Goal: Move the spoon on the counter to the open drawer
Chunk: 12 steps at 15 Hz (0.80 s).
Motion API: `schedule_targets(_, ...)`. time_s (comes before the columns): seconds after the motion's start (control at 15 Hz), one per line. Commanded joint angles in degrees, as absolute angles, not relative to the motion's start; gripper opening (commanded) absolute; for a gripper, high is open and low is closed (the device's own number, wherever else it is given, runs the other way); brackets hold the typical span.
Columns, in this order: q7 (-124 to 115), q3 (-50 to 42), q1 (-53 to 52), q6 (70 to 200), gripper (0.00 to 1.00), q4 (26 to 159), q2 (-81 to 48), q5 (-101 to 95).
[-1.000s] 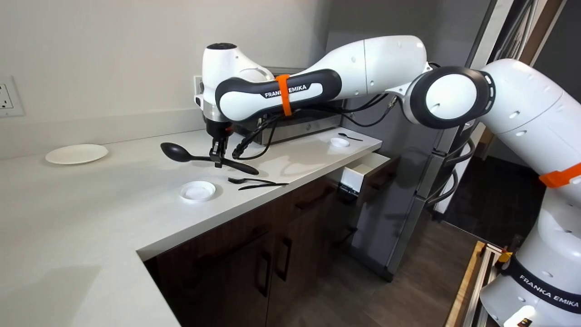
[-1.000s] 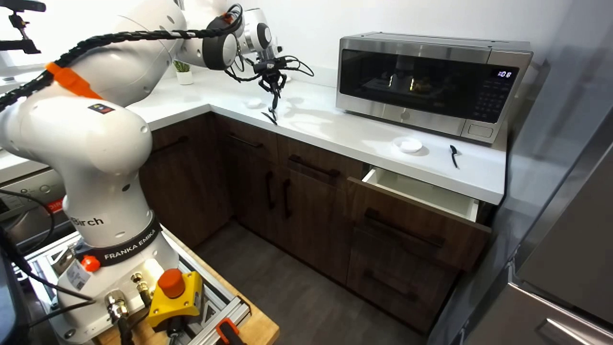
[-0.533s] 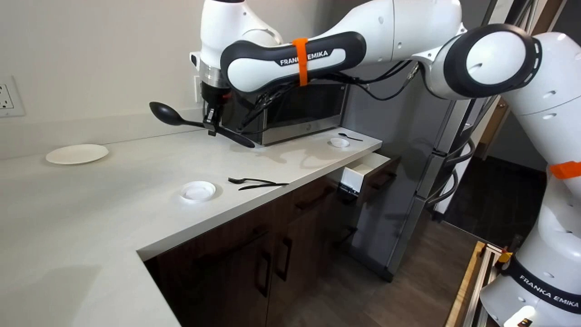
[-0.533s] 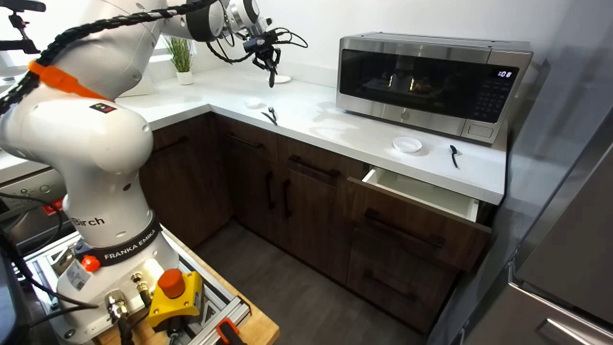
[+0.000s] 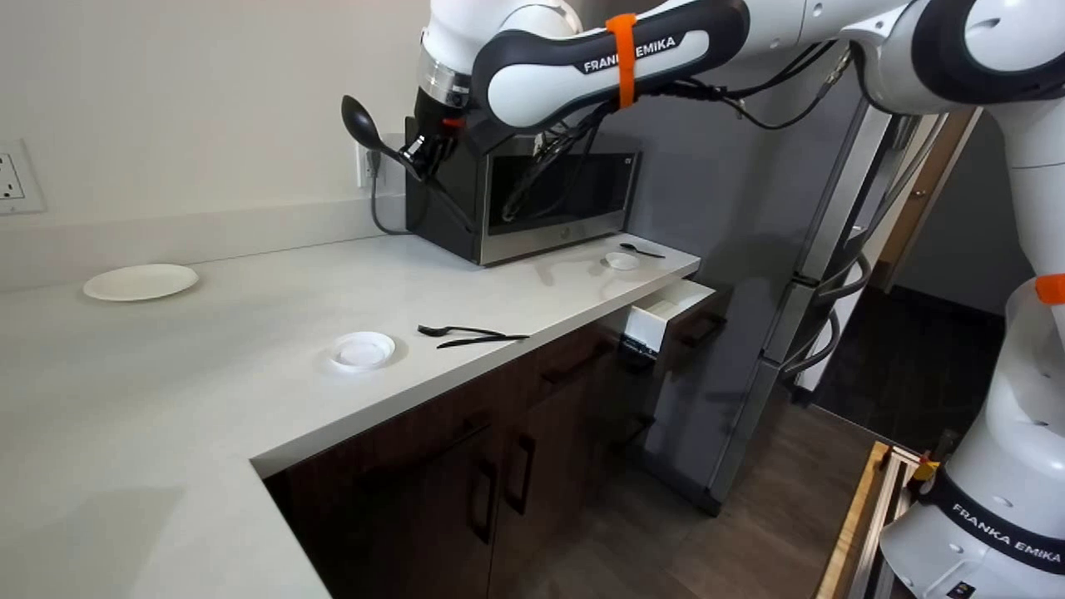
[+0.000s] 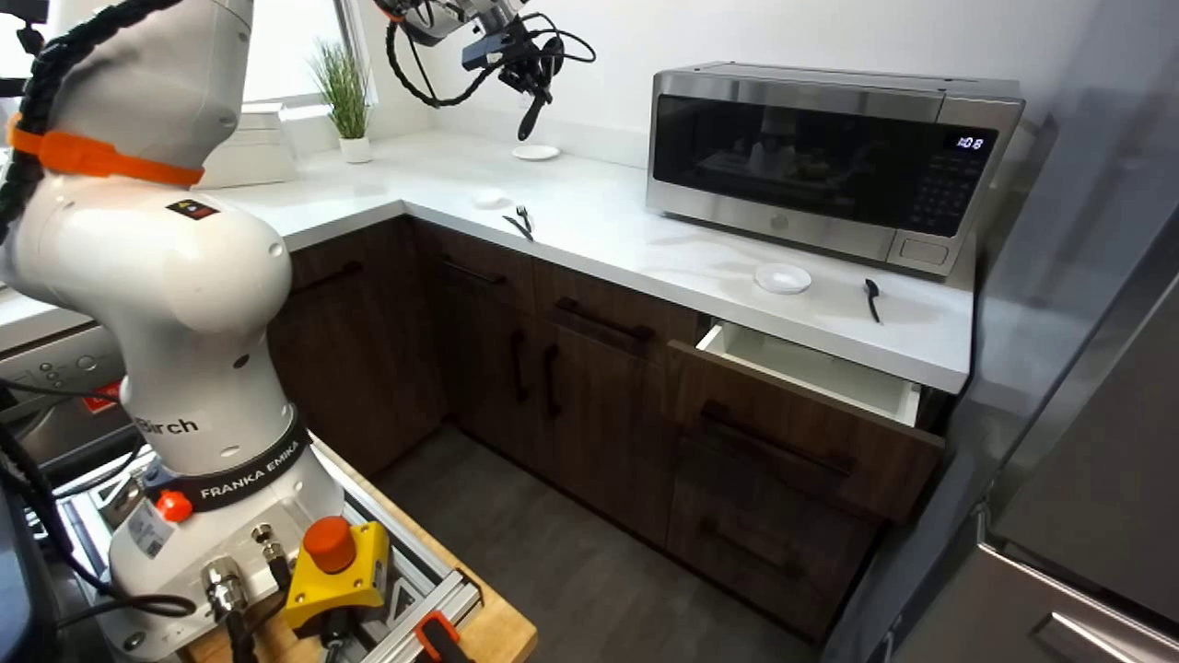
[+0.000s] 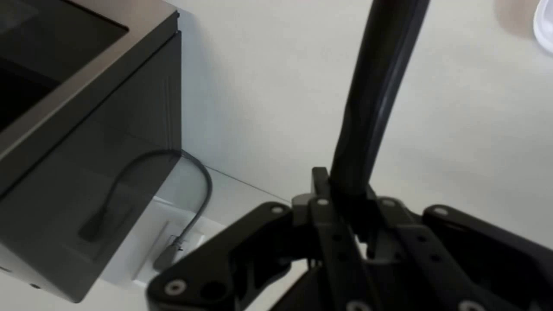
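A black, jointed pincer was closed on the handle of a large, matte black spoon with a broad oval bowl. In both exterior views the spoon hung in the air, tilted, its bowl end higher than its handle tip. Beneath it, well apart, spread a smooth, white, L-shaped table; to one side stood a boxy, silver-and-black microwave. Near the table's front edge lay a black fork and a slim black knife, with a small, round white dish nearby. Farther out, under the table's edge and in front of the microwave, a shallow, pale-sided drawer with a dark brown front stood open.

The grasp and the lift appeared done. Left to do, by my judgement, were the carry across to the drawer, the lowering and the release.
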<state>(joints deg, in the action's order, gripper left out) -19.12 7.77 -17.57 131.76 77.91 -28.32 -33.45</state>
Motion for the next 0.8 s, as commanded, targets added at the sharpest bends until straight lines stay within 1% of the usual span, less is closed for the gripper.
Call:
schedule_targets(0.0,-33.5,5.45,-17.48,138.22,0.04,91.79,-17.92,-36.76)
schedule_targets(0.07,-36.9,2.43,-19.64,139.58,0.04,94.03,-15.8,-36.67)
schedule_targets(0.27,-48.79,0.43,-19.79,142.89,0.04,101.82,-9.19,-41.07)
schedule_targets(0.73,-76.29,2.56,-12.76,142.95,0.04,121.21,8.06,-53.08)
